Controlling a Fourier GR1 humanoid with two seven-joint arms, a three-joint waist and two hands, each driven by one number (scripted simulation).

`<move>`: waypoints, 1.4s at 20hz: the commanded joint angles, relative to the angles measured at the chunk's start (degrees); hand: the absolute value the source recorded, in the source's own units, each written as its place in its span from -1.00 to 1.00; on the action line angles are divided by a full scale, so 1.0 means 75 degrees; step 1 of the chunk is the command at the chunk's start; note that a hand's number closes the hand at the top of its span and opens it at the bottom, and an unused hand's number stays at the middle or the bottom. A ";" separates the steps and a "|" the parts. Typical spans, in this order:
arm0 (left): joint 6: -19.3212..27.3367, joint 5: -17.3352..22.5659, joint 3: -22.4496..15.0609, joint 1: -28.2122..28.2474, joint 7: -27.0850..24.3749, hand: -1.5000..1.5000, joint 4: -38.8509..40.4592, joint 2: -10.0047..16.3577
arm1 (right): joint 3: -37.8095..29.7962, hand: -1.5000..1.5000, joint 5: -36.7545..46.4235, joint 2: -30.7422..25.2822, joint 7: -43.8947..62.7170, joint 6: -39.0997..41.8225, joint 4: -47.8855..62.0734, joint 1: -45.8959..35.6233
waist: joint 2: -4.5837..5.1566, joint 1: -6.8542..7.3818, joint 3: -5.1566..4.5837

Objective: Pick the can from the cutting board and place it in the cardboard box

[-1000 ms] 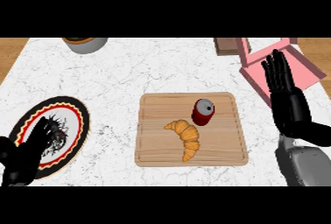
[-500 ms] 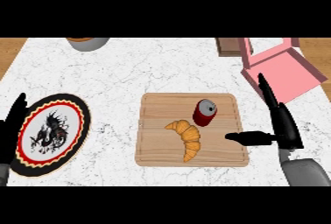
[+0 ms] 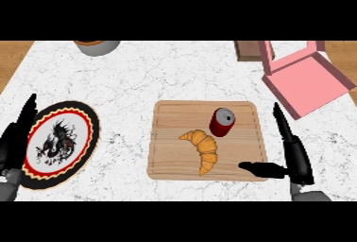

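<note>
Closing the right hand (image 3: 295, 158) around the can (image 3: 224, 122) is judged to be the step in hand, and nothing is grasped yet. The red can is seen standing upright on the far right part of the wooden cutting board (image 3: 174, 118), with a croissant (image 3: 203, 151) lying just near and left of it. The right hand is held open at the board's right edge, fingers straight and pointed away, thumb stretched left over the board's near right corner. Nothing is held, and the can is apart from the hand. For a clean pick, the hand should be carried forward and left until the can sits between thumb and fingers, with the croissant left undisturbed and the can kept upright. The open pink box (image 3: 307, 80) is found at the far right of the counter (image 3: 174, 75). The left hand (image 3: 14, 142) is rested open at the left edge, beside a patterned plate (image 3: 59, 139).
</note>
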 commanded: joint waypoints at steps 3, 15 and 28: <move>-0.0134 -0.0108 0.0115 0.0066 -0.0029 0.00 -0.0029 0.0099 | 0.0205 -1.00 0.1356 -0.1434 0.0947 0.0103 -0.0382 0.0110 | -0.0029 -0.0003 -0.0017; -0.0171 -0.0322 0.0146 -0.0227 -0.0168 0.00 0.0370 -0.0306 | 0.1572 -1.00 0.2153 -0.1894 0.5742 0.3557 -0.0821 -0.2454 | -0.0001 0.0102 -0.0012; -0.0193 -0.1088 0.0362 -0.0117 0.0388 0.00 -0.0243 -0.0896 | 0.1508 -1.00 0.3207 -0.0498 0.5834 0.4050 0.1276 -0.3708 | -0.0001 0.0083 0.0002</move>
